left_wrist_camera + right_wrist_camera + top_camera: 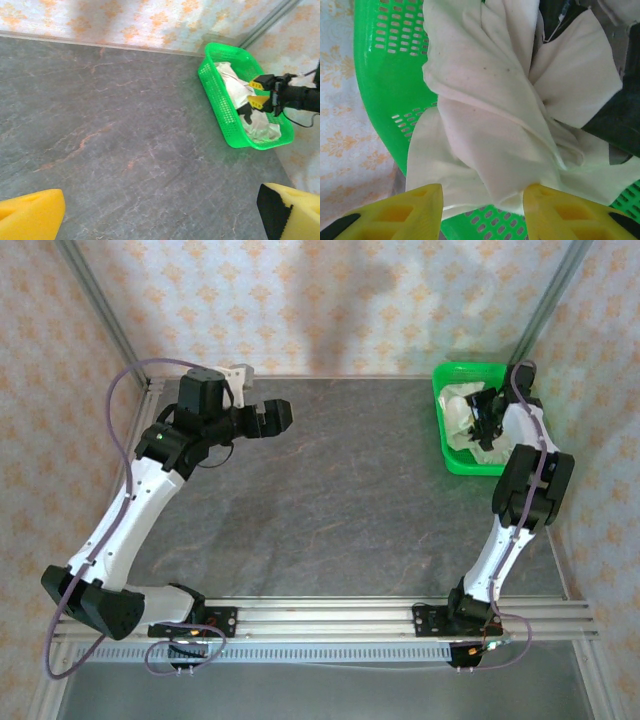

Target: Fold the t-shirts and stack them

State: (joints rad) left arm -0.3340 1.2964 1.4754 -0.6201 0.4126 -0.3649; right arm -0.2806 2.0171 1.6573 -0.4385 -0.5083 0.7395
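Right fingers [420, 210] straddle the bunched t-shirt [485, 125] in the basket [385, 75].

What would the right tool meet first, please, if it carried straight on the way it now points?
The white t-shirt bunched in the green basket. A fold of it lies between the fingertips of the right tool, so contact looks immediate, though the depth is hard to judge.

The crumpled t-shirt [490, 115] runs off the right wrist view's top and right edges, hiding most of the green basket [385, 75]. The right gripper [484, 195] is cropped at the bottom edge; whether it pinches cloth is unclear.
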